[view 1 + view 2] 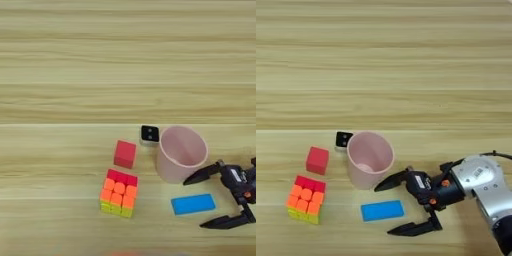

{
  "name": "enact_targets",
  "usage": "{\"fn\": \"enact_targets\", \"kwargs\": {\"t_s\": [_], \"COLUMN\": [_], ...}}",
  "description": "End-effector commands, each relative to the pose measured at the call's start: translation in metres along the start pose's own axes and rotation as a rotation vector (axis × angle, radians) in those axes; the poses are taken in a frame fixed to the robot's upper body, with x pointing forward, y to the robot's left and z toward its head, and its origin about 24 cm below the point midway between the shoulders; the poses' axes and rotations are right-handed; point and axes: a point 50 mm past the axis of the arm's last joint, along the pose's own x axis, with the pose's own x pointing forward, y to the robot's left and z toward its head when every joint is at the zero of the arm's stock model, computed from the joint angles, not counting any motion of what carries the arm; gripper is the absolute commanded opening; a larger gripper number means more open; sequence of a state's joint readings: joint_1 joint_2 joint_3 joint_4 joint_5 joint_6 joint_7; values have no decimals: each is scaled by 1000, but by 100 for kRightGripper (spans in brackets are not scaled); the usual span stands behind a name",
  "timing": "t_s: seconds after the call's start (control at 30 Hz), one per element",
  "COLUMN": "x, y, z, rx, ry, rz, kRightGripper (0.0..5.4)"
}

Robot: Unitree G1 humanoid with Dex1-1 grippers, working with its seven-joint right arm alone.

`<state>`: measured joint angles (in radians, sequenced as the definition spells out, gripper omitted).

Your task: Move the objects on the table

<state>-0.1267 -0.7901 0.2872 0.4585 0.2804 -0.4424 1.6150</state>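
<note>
Reaching in from the right edge, the gripper [391, 210] sat low over the tabletop [384, 60] with its two black fingers [392, 183] spread wide and holding nothing. One fingertip pointed at the foot of the cup [369, 158]; the other lay nearer the bottom edge, past the bar [382, 210]. The bar's right end therefore stood inside the open span, already between the fingers.

Layout of the items:
- Cup — pale pink, upright, mouth up, seemingly empty. It stood just behind the bar, apart from it.
- Bar — bright blue, flat on the wood, long side running left to right with a slight tilt.
- Small black-and-white block [343, 139] — just beside the cup's rear left side; whether it touched could not be told.
- Red cube [317, 160] — left of the cup, apart.
- Puzzle cube [305, 199] — in front of the red cube, close beside it.

The wide spread and low, level approach suggested that the bar was the item in hand: the fingers were set either side of its short width. Clearance looked tight on the cup side — the upper finger could nudge the cup wall if the gripper advanced without dropping toward the bar.
</note>
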Motion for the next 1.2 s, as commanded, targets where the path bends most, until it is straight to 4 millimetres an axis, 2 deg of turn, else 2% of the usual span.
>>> {"fn": "enact_targets", "kwargs": {"t_s": [0.03,0.13,0.7,1.0,1.2], "x": [-22,-25,-48,-62,-72], "y": [-3,-2,-7,-15,-20], "z": [5,5,6,14,27], "rx": [0,4,11,-22,-73], "ry": [66,68,76,67,23], "rz": [-40,-50,-161,-231,-286], "kRightGripper": [501,536,536,536,536]}}
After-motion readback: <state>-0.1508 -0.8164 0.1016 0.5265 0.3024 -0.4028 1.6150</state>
